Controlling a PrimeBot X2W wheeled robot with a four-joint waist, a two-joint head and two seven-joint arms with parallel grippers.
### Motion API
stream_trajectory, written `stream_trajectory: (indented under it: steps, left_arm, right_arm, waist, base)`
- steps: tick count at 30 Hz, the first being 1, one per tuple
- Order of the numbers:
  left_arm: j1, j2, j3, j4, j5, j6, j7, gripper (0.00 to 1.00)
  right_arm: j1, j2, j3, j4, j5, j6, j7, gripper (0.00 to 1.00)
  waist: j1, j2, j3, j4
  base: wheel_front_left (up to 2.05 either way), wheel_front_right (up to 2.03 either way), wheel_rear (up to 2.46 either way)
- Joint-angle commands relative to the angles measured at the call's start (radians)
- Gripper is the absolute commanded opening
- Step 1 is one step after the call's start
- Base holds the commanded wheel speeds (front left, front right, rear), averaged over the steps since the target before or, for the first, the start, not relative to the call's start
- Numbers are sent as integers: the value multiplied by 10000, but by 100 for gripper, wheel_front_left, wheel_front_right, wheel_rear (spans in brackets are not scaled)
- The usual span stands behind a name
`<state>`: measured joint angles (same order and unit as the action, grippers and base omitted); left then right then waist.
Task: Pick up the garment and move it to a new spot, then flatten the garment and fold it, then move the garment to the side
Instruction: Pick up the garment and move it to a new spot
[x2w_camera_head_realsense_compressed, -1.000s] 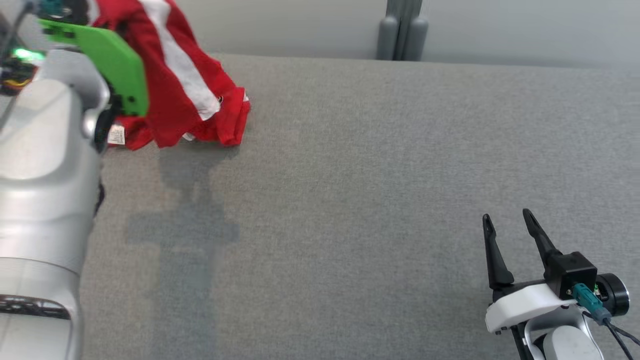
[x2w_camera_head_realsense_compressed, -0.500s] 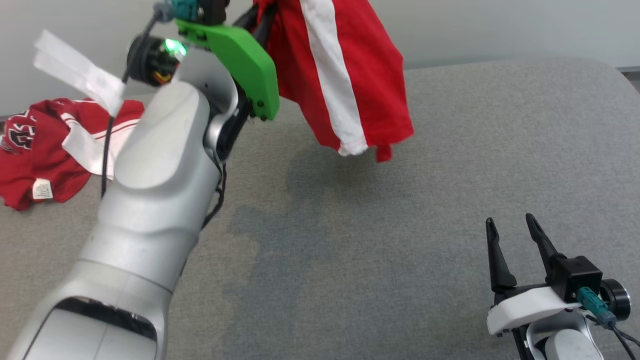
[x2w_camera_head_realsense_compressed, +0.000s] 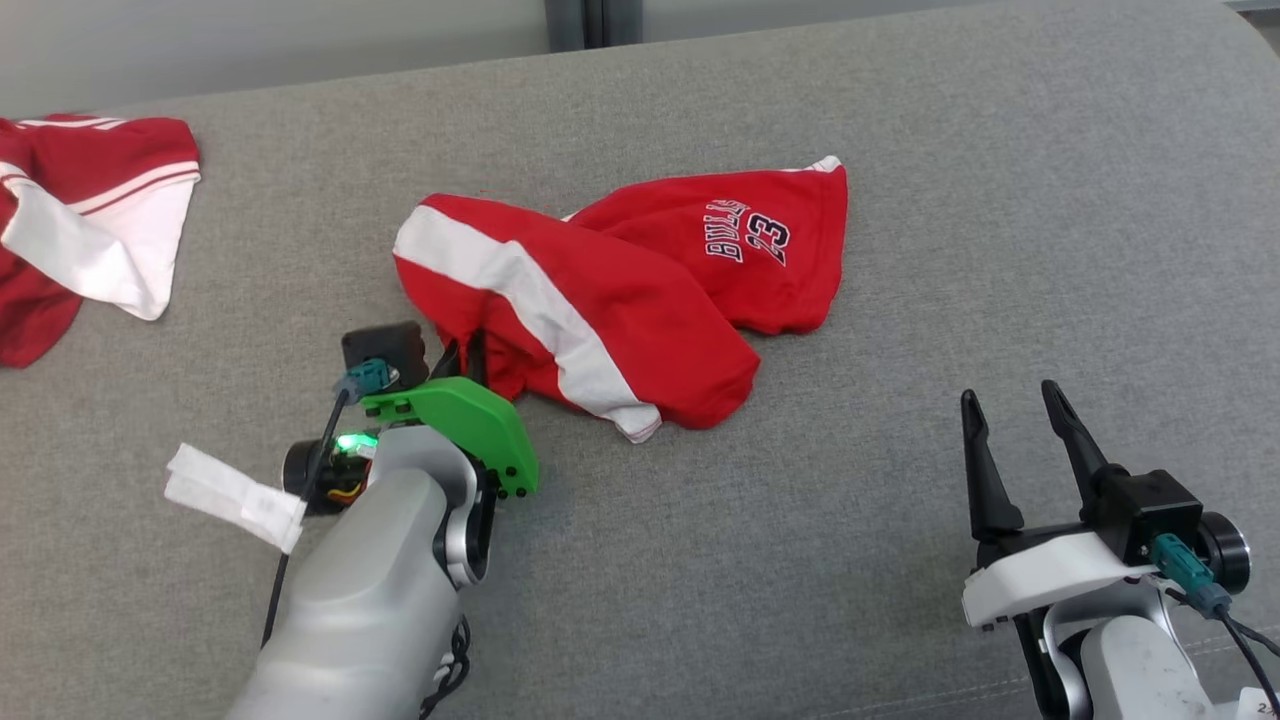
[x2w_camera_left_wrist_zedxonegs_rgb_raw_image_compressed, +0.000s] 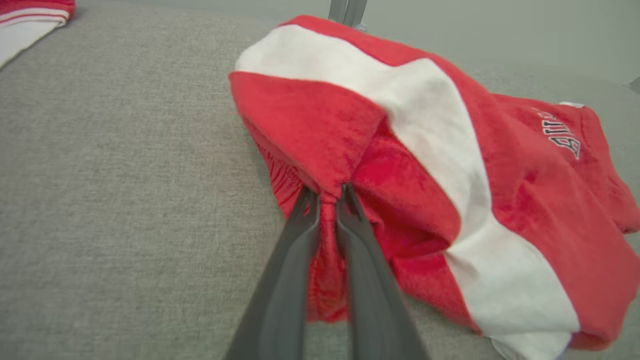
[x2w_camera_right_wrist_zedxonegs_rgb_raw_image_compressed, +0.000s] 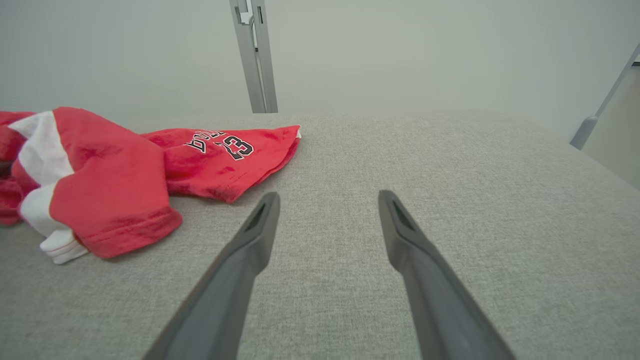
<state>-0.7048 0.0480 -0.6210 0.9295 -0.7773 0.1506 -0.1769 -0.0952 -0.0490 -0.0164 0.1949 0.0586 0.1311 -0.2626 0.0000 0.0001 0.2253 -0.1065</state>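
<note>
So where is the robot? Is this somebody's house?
Probably not a house; more likely a robot practice room. The red shorts lie on a big grey fabric-covered surface, another red garment lies nearby, and behind is a plain bare wall with a metal post.

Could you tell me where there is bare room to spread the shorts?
Bare: the stretch right of the shorts, up to the right tool, and the near strip between both tools. Crowded: the left, where the left tool grips the shorts and another garment lies.
</note>
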Motion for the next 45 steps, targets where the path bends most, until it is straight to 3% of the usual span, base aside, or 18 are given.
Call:
stream_trajectory:
  steps: [1,6,7,9,17,21,32,45]
  left_arm:
    - [148,46,-71,83,-171,65,-133,0]
    - [206,51,-314,377,-779,9,-314,0]
    - [159,54,-361,381,-880,-25,-372,26]
    - [58,49,-466,341,-1028,-113,-525,100]
    - [16,47,-562,179,-943,-448,-887,100]
    - [384,136,-203,-549,-230,-455,-881,100]
    - [3254,548,1115,-3467,2179,-352,-874,100]
    - [6056,166,2954,-6167,3900,-631,-877,100]
  right_arm:
    - [-187,-25,-11,13,-29,-7,-34,100]
    - [-309,-26,45,57,-58,-7,-34,100]
    - [-316,-26,55,70,-75,-7,-34,100]
    - [-281,-28,79,88,-78,-7,-34,100]
    - [185,-27,-42,188,-193,-7,-34,100]
    - [479,-25,-151,174,-240,-7,-34,100]
    - [1158,-25,-10,135,-117,-7,-34,100]
    - [1380,-31,276,122,206,-8,-34,100]
  waist:
    - [0,-1,201,93]
    - [0,-1,242,272]
    - [0,-1,214,315]
    - [0,-1,116,391]
    - [0,-1,-819,797]
    - [0,-1,-1410,1056]
    - [0,-1,-2373,1592]
    - [0,-1,-2378,1814]
  base:
    - [0,0,0]
    - [0,0,0]
    - [0,0,0]
    - [0,0,0]
    - [0,0,0]
    - [0,0,0]
    - [0,0,0]
    - [0,0,0]
